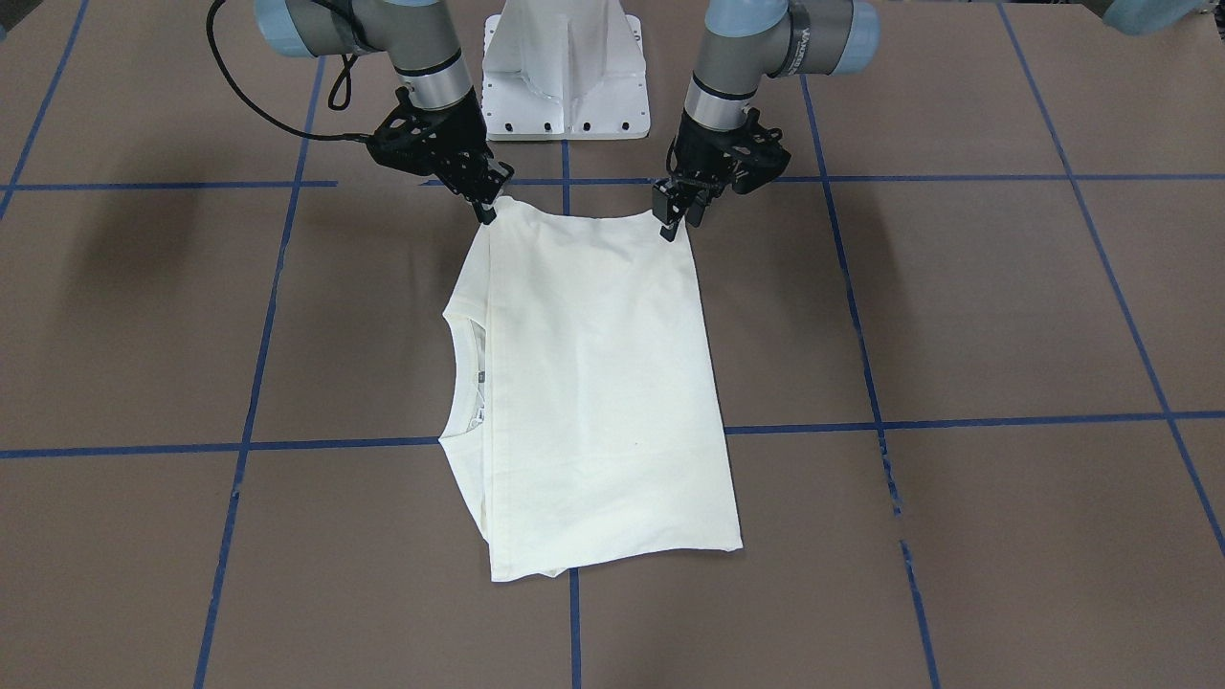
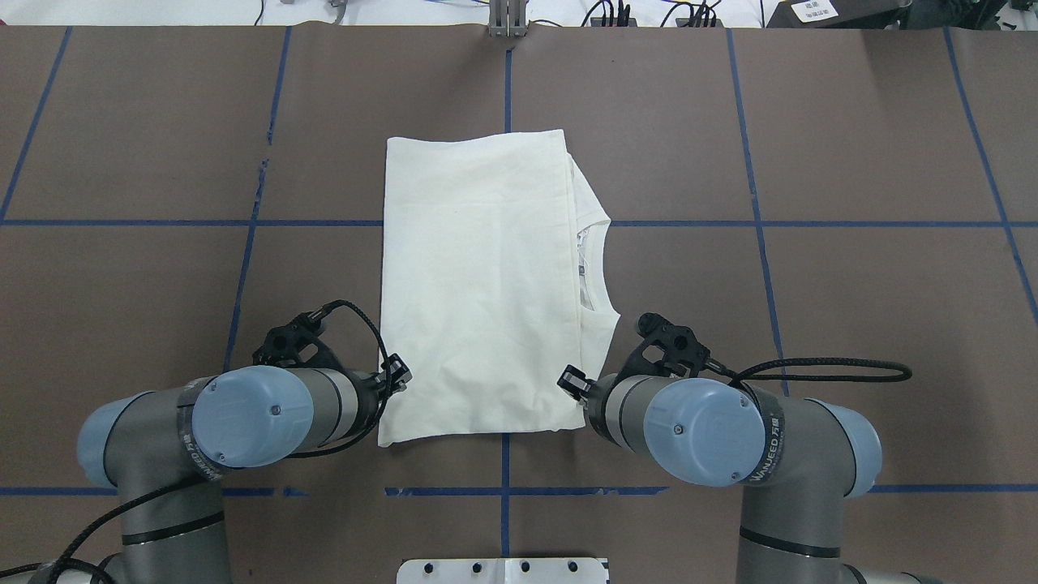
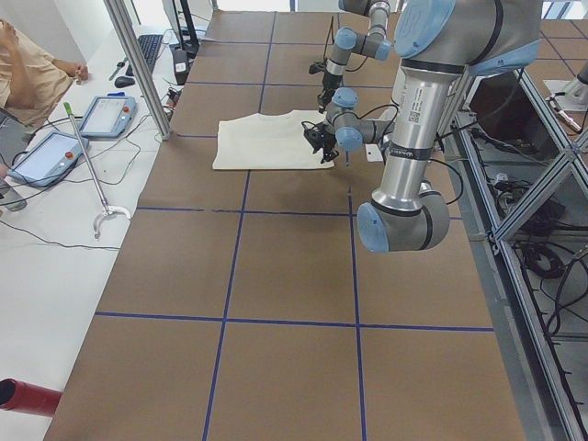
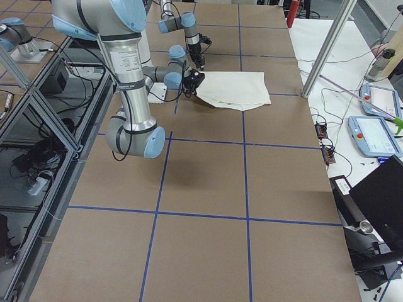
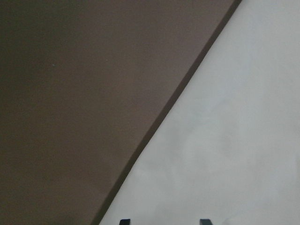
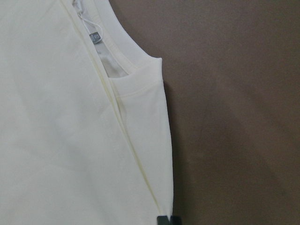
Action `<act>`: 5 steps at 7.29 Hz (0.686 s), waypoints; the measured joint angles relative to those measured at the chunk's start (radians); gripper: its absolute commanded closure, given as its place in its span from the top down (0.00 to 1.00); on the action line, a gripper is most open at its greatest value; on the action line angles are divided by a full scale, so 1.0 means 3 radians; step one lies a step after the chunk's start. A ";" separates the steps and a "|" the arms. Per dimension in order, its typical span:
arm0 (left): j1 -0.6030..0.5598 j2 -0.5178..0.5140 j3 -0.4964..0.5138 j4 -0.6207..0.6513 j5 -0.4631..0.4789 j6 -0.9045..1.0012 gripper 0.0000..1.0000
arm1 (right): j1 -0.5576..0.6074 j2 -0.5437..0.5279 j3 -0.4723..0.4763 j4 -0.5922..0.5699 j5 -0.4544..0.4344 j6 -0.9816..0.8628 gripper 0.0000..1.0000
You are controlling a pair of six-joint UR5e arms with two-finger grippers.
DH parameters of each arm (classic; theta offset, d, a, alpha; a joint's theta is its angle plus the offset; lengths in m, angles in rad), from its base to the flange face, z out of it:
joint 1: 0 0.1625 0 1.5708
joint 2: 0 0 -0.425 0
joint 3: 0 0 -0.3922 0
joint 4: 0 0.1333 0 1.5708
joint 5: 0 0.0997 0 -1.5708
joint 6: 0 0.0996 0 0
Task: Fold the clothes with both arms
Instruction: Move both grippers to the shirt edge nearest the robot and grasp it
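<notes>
The cream shirt [image 1: 593, 383] [image 2: 478, 284] lies folded into a plain rectangle on the brown table, print hidden. Its ribbed collar [image 2: 596, 268] [image 6: 126, 56] peeks out on my right side. At the near right corner my right gripper [image 1: 488, 211] [image 2: 572, 380] [image 6: 168, 220] is shut on the shirt's edge, which is lifted slightly. My left gripper [image 1: 675, 225] [image 2: 397, 375] [image 5: 164, 221] stands at the near left corner, its fingertips apart over the cloth [image 5: 234, 140], open.
The white pedestal base [image 1: 565, 77] stands just behind both grippers. Blue tape lines [image 2: 507, 89] grid the table. Control tablets lie beyond the far edge. A metal post [image 3: 138, 64] rises near the shirt's far side.
</notes>
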 measured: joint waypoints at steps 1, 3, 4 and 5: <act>0.0022 0.0031 0.0003 0.0003 0.0000 -0.0020 0.58 | -0.0001 0.0000 -0.0001 0.0000 -0.0001 -0.0002 0.00; 0.0099 0.0038 0.0007 0.0007 -0.0003 -0.0065 0.58 | -0.0001 0.0003 -0.0001 0.0000 -0.0002 -0.0005 0.00; 0.0146 0.0037 0.0008 0.0008 -0.0003 -0.0086 0.58 | -0.0001 0.0004 0.0000 0.0000 -0.0002 -0.0005 0.00; 0.0175 0.0037 0.0009 0.0008 -0.0003 -0.0096 0.53 | -0.0001 0.0005 0.0001 0.0000 -0.0002 -0.0006 0.00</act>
